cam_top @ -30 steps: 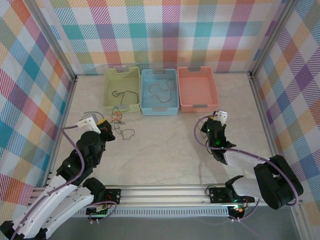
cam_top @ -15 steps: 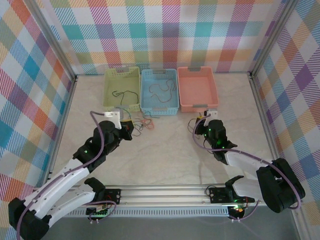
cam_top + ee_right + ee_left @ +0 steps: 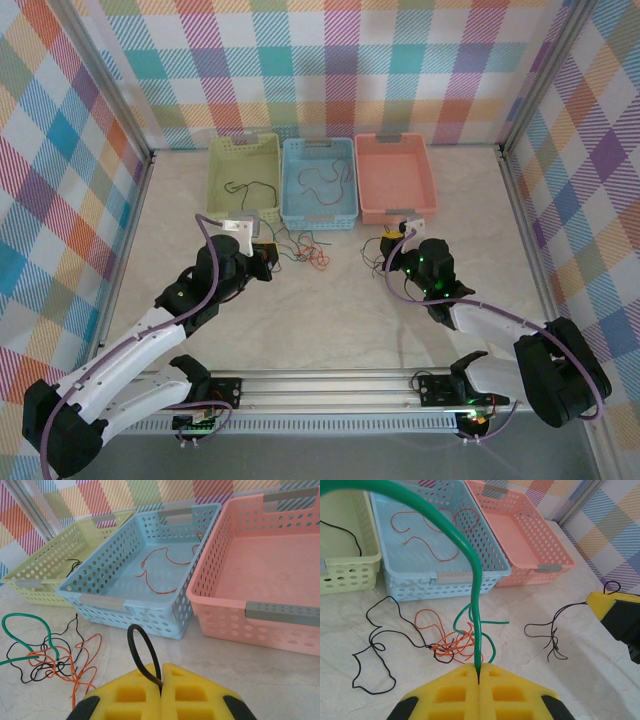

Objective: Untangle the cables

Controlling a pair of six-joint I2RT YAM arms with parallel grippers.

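Seeing black wire [image 3: 250, 187] in green basket [image 3: 214, 180], orange wire [image 3: 322, 182] in blue basket [image 3: 320, 222]; my left claw [image 3: 478, 672] pinches green cable [image 3: 470, 565], right claw [image 3: 161, 672] black cable [image 3: 137, 640].

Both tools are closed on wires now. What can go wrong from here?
1. The left tool pinches the green wire, which runs into the orange and black knot; pulling may drag or tighten the knot rather than free it.
2. The right tool holds its black wire by a small loop; it may slip out.
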